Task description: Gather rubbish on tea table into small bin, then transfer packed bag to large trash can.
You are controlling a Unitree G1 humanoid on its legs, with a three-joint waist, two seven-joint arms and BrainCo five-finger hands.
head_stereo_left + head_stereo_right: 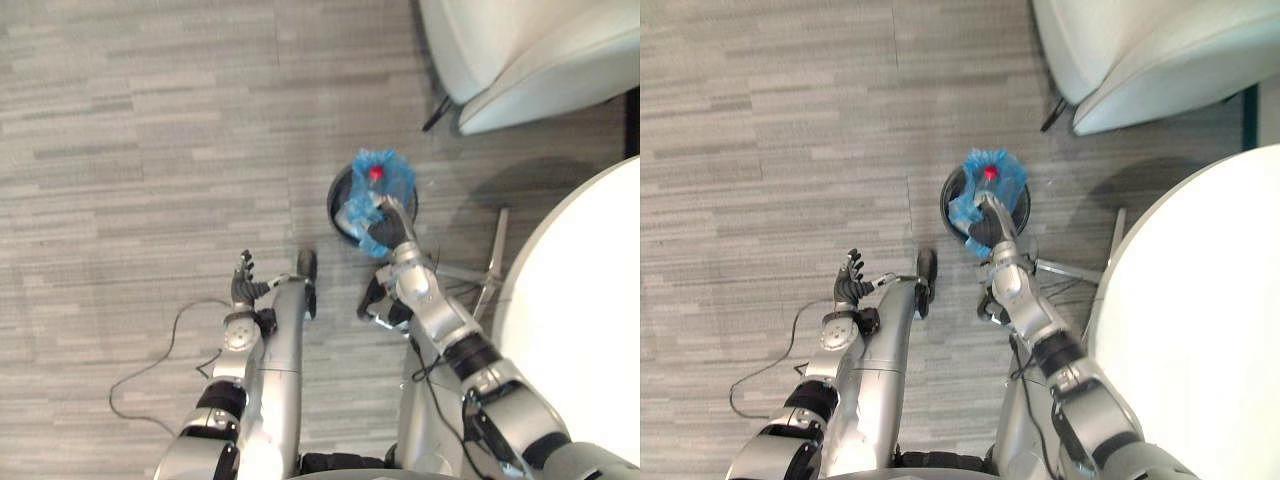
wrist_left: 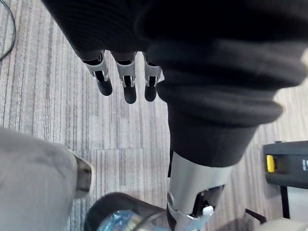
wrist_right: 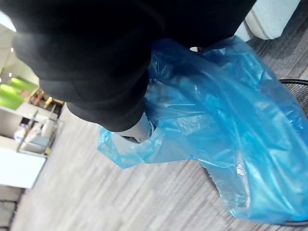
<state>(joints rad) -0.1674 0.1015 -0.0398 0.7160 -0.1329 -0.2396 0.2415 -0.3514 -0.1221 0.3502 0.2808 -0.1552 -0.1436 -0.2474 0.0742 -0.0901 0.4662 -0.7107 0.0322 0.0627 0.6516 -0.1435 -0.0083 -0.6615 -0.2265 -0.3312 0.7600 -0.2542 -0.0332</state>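
Observation:
A small black bin stands on the grey floor with a blue plastic bag bunched up above its rim. Something red shows at the top of the bag. My right hand reaches down to the bin, and its fingers are curled into the bag's near edge. Up close, the blue bag folds around my right hand, hiding most of the fingers. My left hand hangs over bare floor left of the bin, fingers straight and holding nothing.
A round white table fills the right side, with its metal legs close to the bin. A white armchair stands beyond the bin at the top right. Open floor lies to the left.

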